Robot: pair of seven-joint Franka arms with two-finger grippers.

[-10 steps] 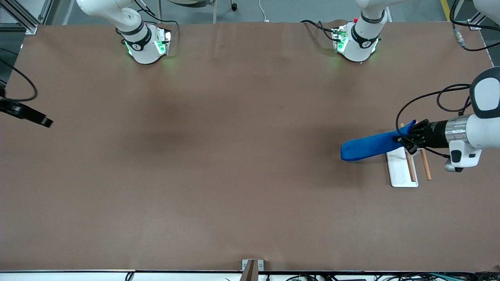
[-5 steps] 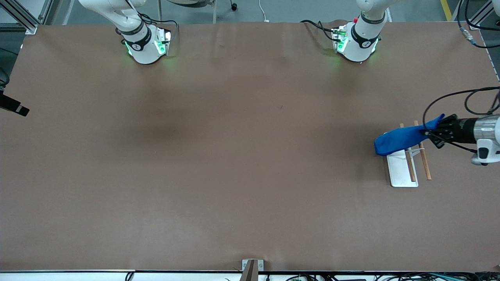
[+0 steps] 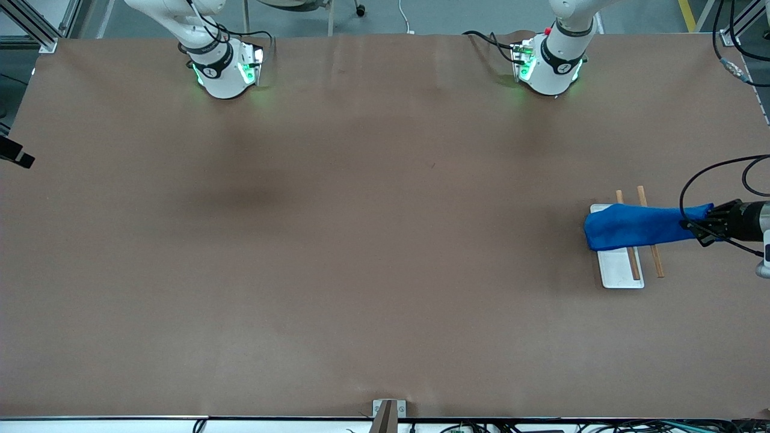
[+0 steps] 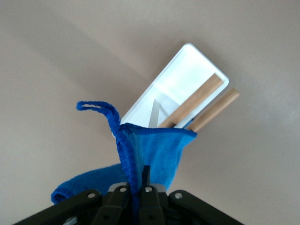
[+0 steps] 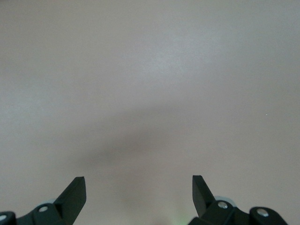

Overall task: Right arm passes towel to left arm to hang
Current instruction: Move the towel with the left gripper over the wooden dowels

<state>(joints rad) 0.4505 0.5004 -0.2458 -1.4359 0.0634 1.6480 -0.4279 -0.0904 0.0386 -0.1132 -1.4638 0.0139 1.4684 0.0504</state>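
Towel [image 3: 637,226] pinched at 1 end between my left gripper [image 3: 702,224] fingers, draped across 2 wooden rails [image 3: 649,240] over 1 white tray [image 3: 619,270] at the left arm's end of the brown table [image 3: 361,240], my right gripper [image 5: 139,187] spread wide, holding nothing, over bare tabletop.

A brown table [image 3: 361,240] is seen, with two robot bases [image 3: 225,69] set on it; a white tray [image 3: 619,270] with wooden rods, perhaps a rack, lies near the left arm's end
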